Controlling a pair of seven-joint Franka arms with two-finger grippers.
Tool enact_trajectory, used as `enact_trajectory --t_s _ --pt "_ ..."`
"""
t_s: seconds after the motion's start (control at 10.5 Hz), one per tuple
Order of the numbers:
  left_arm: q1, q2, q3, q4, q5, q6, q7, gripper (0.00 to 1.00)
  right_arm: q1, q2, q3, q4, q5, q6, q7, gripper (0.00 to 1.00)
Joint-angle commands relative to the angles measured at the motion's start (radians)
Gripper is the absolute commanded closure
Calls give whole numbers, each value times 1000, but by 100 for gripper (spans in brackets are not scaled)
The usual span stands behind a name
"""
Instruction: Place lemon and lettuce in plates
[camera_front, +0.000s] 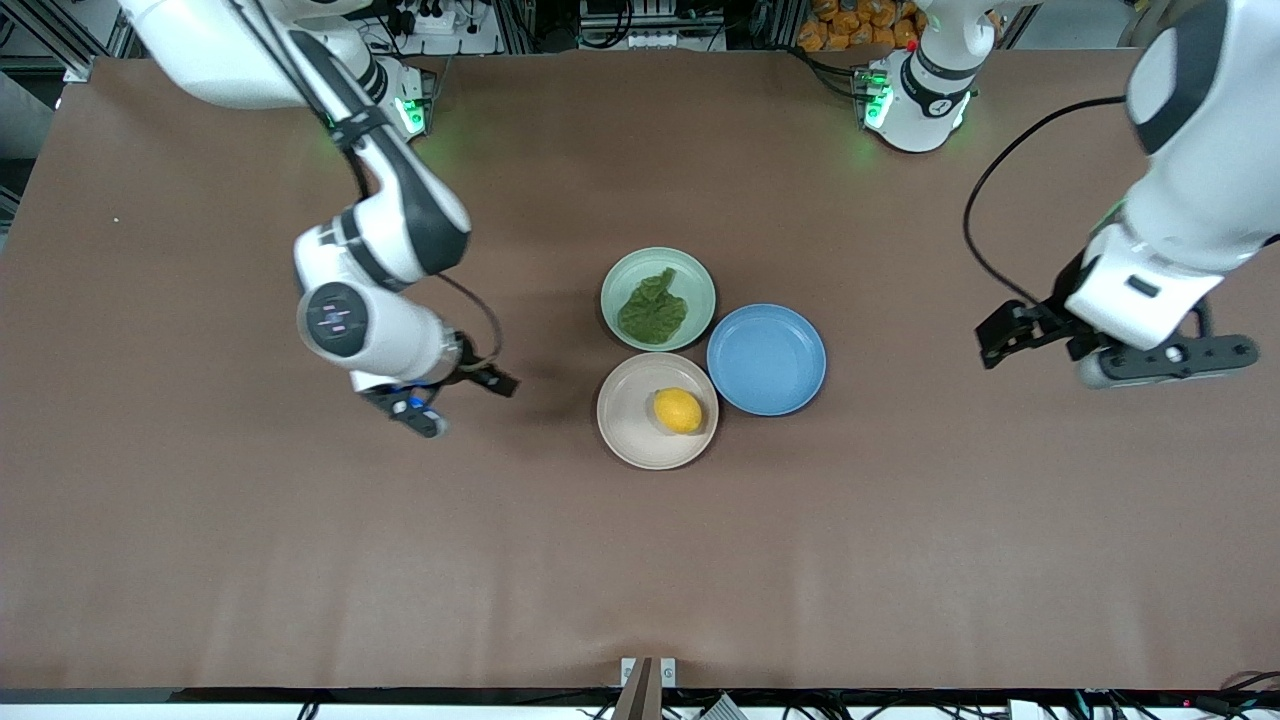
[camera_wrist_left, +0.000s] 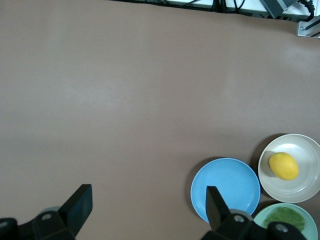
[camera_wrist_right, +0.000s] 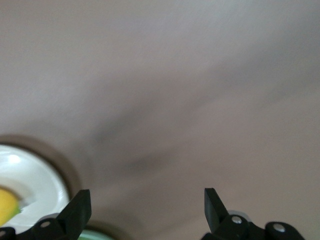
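Note:
The yellow lemon (camera_front: 678, 410) lies in the beige plate (camera_front: 626, 410) at the table's middle. The dark green lettuce (camera_front: 652, 308) lies in the mint green plate (camera_front: 693, 275), just farther from the front camera. My right gripper (camera_front: 455, 397) is open and empty over bare table, beside the beige plate toward the right arm's end. My left gripper (camera_front: 1040, 345) is open and empty over bare table toward the left arm's end. The left wrist view shows the lemon (camera_wrist_left: 283, 166), beige plate (camera_wrist_left: 307, 150) and lettuce (camera_wrist_left: 285, 217). The right wrist view shows the lemon's edge (camera_wrist_right: 6, 205).
A blue plate (camera_front: 766, 359) sits empty beside both plates, toward the left arm's end; it also shows in the left wrist view (camera_wrist_left: 225, 185). The brown table (camera_front: 640, 560) stretches wide around the plates.

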Motion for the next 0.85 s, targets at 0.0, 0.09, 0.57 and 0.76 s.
enact_trajectory --t_s 0.0,0.09,0.57,0.76 --pt "34 -62 3 -26 -38 -62 44 0 -77 -98 -73 -90 0 -22 -246 0" --pt "44 -74 3 -26 -38 -70 48 0 -81 -109 -112 -90 0 -39 -323 0" --pt "67 -114 21 -34 -41 -105 106 0 -133 -143 -237 -87 -2 -42 -612 0" --pt "48 -131 52 -31 -41 -148 127 0 -137 -175 -286 -84 -2 -53 -711 0"
